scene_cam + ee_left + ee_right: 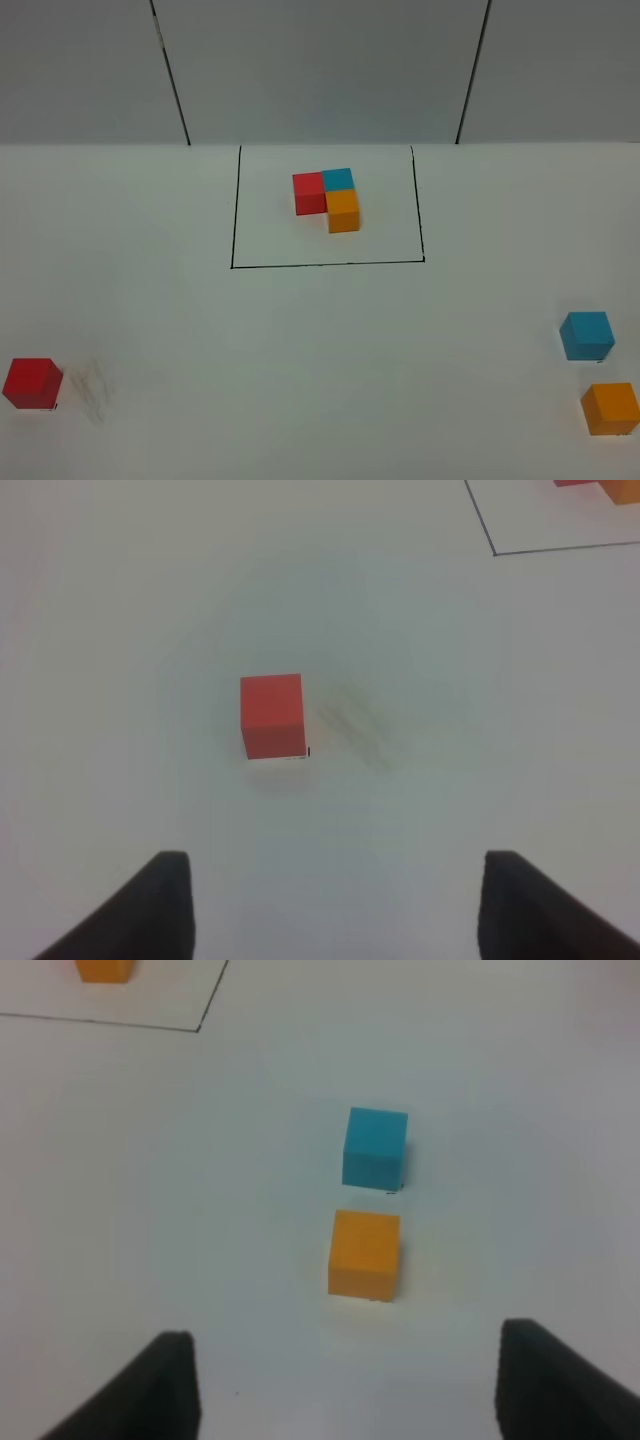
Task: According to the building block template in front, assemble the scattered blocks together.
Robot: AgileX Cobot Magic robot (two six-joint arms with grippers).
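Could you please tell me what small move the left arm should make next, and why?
Probably advance and lower the left gripper toward the red cube. Its jaws stand open and empty, and the cube sits untouched just ahead of them, alone and far from the framed template that it must be assembled to match.

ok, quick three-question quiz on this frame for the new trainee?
1. True or false: the loose red cube touches the loose blue cube.
2. Which cube of the template sits nearest the high camera? A red, B blue, C orange.
3. Which two cubes lie ahead of the right gripper?
Key: 1 false; 2 C; 3 loose blue cube and loose orange cube.
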